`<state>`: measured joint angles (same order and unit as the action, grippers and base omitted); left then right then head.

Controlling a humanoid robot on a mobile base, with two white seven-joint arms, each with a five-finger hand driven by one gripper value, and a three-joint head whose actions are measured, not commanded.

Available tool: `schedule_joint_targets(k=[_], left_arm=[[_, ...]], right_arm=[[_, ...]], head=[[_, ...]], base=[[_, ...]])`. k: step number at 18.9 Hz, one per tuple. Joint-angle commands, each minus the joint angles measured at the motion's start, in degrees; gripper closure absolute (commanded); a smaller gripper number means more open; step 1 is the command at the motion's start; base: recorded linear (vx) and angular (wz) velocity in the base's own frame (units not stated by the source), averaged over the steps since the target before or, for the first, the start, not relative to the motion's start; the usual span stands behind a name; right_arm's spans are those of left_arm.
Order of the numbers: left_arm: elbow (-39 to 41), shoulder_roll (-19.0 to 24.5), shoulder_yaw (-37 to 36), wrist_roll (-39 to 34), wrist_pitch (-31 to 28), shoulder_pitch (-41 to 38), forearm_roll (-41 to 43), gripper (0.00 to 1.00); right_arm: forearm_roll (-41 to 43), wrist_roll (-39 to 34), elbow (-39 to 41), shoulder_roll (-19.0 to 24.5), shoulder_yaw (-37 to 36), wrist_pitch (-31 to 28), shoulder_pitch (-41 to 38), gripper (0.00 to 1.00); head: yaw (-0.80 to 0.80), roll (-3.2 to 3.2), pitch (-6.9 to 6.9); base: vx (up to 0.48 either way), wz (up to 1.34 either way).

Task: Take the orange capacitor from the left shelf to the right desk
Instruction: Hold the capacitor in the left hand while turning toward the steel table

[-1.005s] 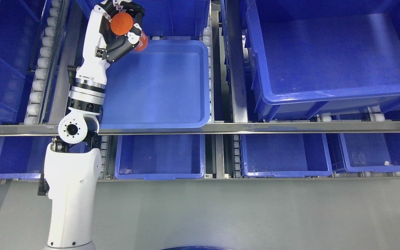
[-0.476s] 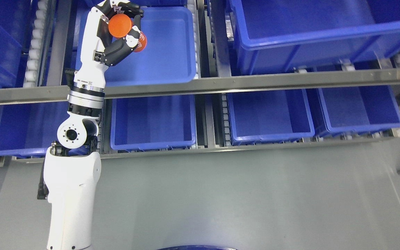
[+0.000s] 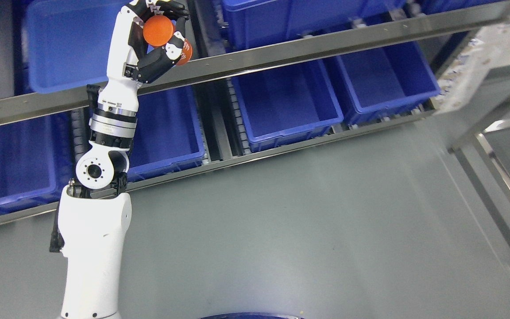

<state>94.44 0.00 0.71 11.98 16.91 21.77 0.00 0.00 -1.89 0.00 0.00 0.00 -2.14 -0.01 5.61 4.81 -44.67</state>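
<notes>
At the top left of the head view, the left robot hand (image 3: 160,37) is closed around the orange capacitor (image 3: 163,34), a smooth, matte cylinder with a rounded end cap facing the camera and white print on its side. Black jointed fingers (image 3: 155,64) wrap it from below and above, with white pads at the knuckles; the glossy white forearm (image 3: 122,66) drops to a ribbed metal wrist ring and a round elbow joint.

Just behind and below the robot hand runs a brushed steel shelf rail (image 3: 281,53), tilted across the frame. Beyond it, above and to the left, sits a shallow blue plastic tray (image 3: 69,44) with rounded corners. Below the rail, four deep blue plastic bins show in a row; the one directly right of the arm (image 3: 286,104) looks bare inside. A smooth grey floor (image 3: 303,230) spreads below. Far to the right stands a metal-framed surface (image 3: 489,57), blurred.
</notes>
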Motion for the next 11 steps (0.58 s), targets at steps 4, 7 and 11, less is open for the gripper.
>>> schedule_joint_targets(k=[4, 7, 11], left_arm=[[0.21, 1.00, -1.15, -0.11, -0.21, 0.64, 0.09, 0.97], [0.13, 1.00, -1.76, -0.11, -0.47, 0.64, -0.09, 0.97], [0.04, 1.00, -3.52, -0.20, -0.56, 0.64, -0.26, 0.96]], right_arm=[[0.00, 0.05, 1.93, -1.00, -0.62, 0.03, -0.78, 0.00], [0.00, 0.05, 1.93, -1.00, -0.62, 0.03, -0.78, 0.00], [0.00, 0.05, 1.93, -1.00, -0.62, 0.03, -0.78, 0.00]], head=[[0.00, 0.00, 0.00], [0.00, 0.00, 0.00], [0.00, 0.00, -0.02]], base=[[-0.090, -0.88], [0.004, -0.77], [0.079, -0.66]])
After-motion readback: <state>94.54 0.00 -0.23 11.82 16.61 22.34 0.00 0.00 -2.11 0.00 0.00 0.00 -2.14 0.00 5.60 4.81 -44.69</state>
